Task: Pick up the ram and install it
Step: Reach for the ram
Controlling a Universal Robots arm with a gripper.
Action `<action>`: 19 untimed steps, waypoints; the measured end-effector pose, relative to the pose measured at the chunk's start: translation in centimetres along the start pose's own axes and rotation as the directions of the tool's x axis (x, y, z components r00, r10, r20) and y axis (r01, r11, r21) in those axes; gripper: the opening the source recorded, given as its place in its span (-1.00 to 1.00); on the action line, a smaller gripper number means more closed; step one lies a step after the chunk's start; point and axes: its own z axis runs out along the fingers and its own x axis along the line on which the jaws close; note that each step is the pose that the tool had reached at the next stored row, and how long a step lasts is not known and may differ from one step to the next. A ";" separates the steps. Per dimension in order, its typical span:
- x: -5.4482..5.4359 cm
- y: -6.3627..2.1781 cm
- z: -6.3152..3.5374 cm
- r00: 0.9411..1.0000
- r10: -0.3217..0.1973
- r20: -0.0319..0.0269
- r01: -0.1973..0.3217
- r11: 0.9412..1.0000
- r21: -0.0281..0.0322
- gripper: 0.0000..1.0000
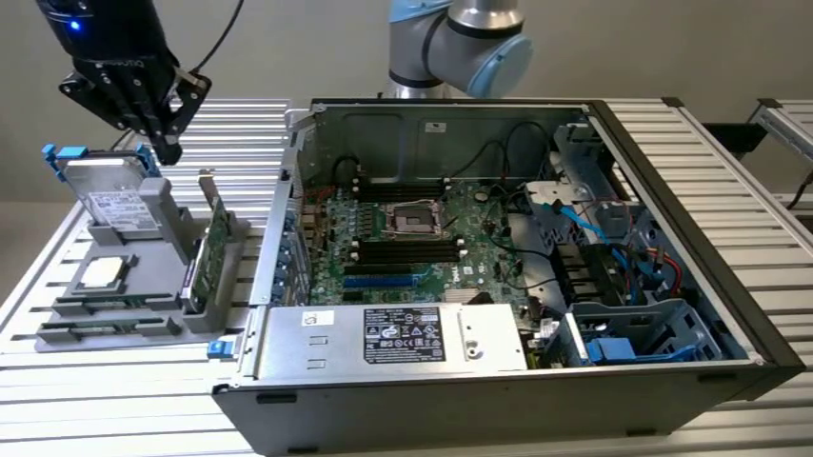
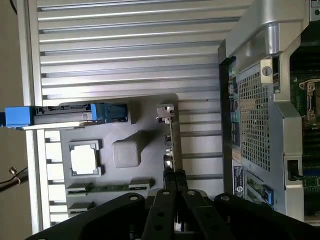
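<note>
The black tool (image 1: 168, 150), fingers pressed together and empty, hangs above the gray moulded tray (image 1: 128, 340). The ram (image 1: 114, 306), a thin green stick, lies flat in a tray slot. The tray rests on the ribbed metal desk (image 1: 76, 400).

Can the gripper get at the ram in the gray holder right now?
Likely yes: the ram lies uncovered in the holder, nothing over it; the gripper, shut, hangs above, near the hard drive.
</note>
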 end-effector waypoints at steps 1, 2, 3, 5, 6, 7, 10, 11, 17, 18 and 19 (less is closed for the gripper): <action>0.4 -0.12 0.00 1.000 0.000 0.000 0.000 1.000 -0.001 -0.80; 0.9 -0.25 0.01 1.000 0.000 0.000 0.000 1.000 -0.002 -0.80; 1.3 -0.38 0.02 1.000 0.000 0.000 0.000 1.000 -0.002 -0.80; 2.2 -0.64 0.03 1.000 0.000 0.000 0.000 1.000 -0.004 -0.80; 2.7 -0.77 0.04 1.000 0.000 0.000 0.000 1.000 -0.004 -0.80; 3.1 -0.90 0.05 1.000 0.000 0.000 0.000 1.000 -0.005 -0.80; 4.5 -1.30 0.07 1.000 0.000 0.000 0.000 1.000 -0.007 -0.80; 4.9 -1.44 0.08 1.000 0.000 -0.001 0.000 1.000 -0.008 -0.80; 7.6 -2.32 0.11 1.000 0.000 -0.001 0.000 1.000 -0.011 -0.80; 8.0 -2.48 0.12 1.000 0.000 -0.001 0.000 1.000 -0.011 -0.80; 8.5 -2.66 0.12 1.000 0.000 -0.001 0.000 1.000 -0.012 -0.80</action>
